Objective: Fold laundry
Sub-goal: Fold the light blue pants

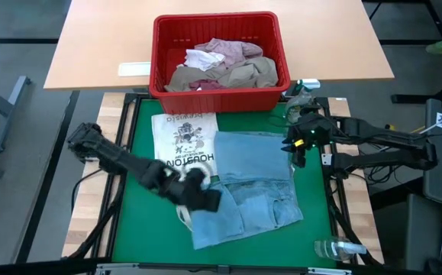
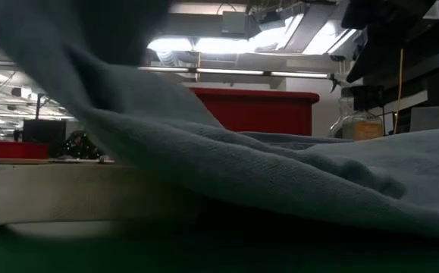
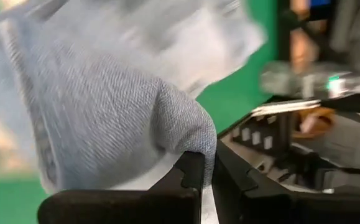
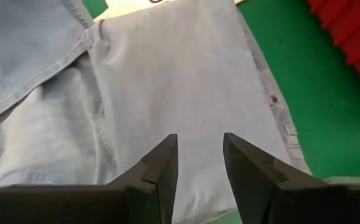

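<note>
Left wrist view: left gripper (image 3: 206,177) has its fingers pinched together on a fold of the light blue denim jeans (image 3: 105,106), the cloth bunched and draped over the fingertips. Judged purpose: a thin pinch on one edge so the layer can be carried over the rest of the garment.

High view: the same gripper (image 1: 199,195) sits over the jeans' (image 1: 255,183) near-left part, with the bulk of the denim spread away from it toward the right arm. Just behind it lies a cream printed cloth (image 1: 184,141), partly under the jeans. All rest on the green mat (image 1: 140,122).

Right gripper (image 1: 301,141) hovers at the jeans' far-right edge; in the right wrist view its fingers (image 4: 164,165) stand apart above flat denim (image 4: 180,81), holding nothing. Likely waiting to pin or take that edge as a counter-hold.

Further out, beyond both grippers, the red basket (image 1: 219,95) holds more garments (image 1: 221,63), a pink and a tan piece among them, not yet folded. A spray bottle (image 1: 339,247) lies at the mat's near-right corner.
</note>
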Controlling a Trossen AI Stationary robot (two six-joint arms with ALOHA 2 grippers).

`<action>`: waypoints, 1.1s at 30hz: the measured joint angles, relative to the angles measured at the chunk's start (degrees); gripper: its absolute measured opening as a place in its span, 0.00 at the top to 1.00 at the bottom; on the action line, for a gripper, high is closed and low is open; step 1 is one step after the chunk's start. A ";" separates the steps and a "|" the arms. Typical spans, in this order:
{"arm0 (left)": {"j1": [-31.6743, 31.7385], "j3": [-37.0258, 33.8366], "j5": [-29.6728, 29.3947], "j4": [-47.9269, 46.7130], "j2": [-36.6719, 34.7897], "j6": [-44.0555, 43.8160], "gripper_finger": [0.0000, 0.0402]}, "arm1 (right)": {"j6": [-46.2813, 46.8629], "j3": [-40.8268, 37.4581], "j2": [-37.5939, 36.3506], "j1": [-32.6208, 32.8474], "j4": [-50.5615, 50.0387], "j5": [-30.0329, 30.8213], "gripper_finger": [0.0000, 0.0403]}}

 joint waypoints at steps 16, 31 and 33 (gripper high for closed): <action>13.99 0.00 9.11 49.50 21.56 29.16 0.97 | -1.46 0.02 -0.94 -0.04 -4.25 -0.08 0.68; 15.16 10.43 8.75 63.77 33.94 39.09 0.97 | -1.49 0.02 -0.94 -0.04 -4.54 0.01 0.68; 15.35 13.38 8.52 61.50 35.62 41.40 0.97 | -1.47 0.02 -0.94 -0.04 -4.56 0.01 0.68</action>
